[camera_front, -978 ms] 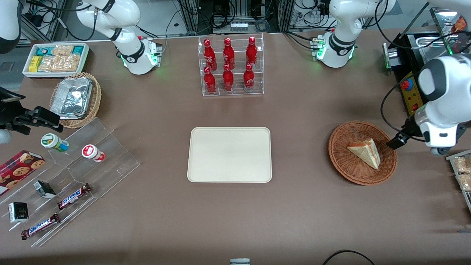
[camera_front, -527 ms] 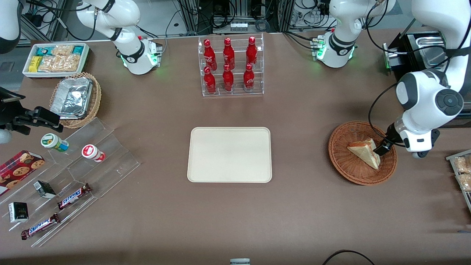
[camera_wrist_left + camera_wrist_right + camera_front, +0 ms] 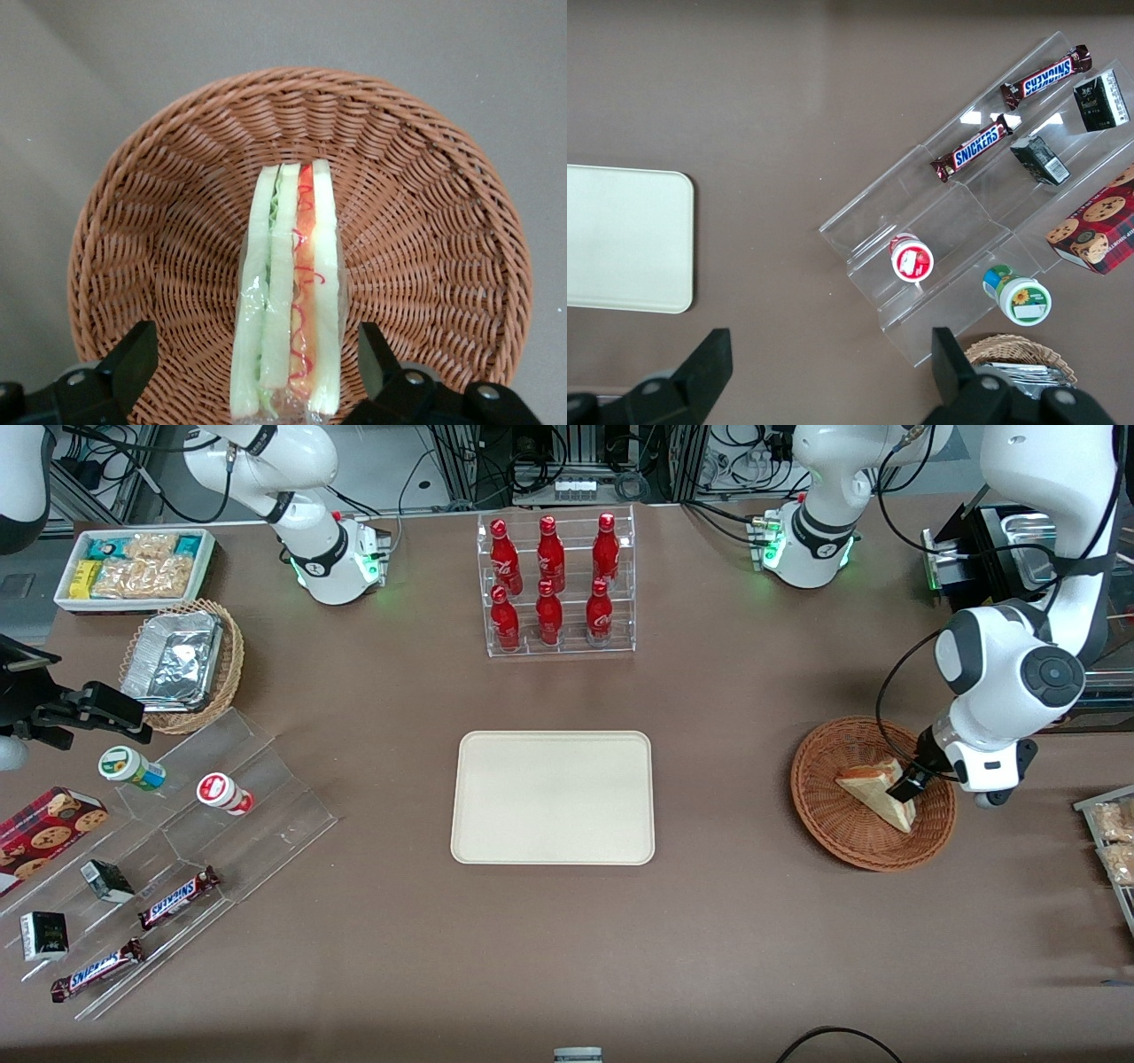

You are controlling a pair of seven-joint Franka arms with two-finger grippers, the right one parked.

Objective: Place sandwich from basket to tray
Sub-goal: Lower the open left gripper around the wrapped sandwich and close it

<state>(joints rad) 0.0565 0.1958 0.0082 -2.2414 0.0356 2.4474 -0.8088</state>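
The sandwich (image 3: 873, 790) (image 3: 288, 292) lies in the reddish-brown wicker basket (image 3: 842, 828) (image 3: 425, 221), a wrapped wedge with its cut edge of pale bread and pink and green filling showing. My left gripper (image 3: 905, 788) (image 3: 257, 367) hangs over the basket at the sandwich's thick end. It is open, with one black finger (image 3: 133, 359) on each side of the sandwich and a gap between each finger and the bread. The cream tray (image 3: 553, 797) (image 3: 620, 239) lies bare at the table's middle, toward the parked arm from the basket.
A clear rack of red bottles (image 3: 555, 584) stands farther from the front camera than the tray. A steel pan station (image 3: 1001, 540) sits near the working arm's base. A clear stepped stand with snacks (image 3: 168, 850), a foil-container basket (image 3: 182, 664) and a white snack bin (image 3: 133, 567) lie toward the parked arm's end.
The left arm has lowered over the basket, and the gripper has come down to straddle the sandwich's thick end.
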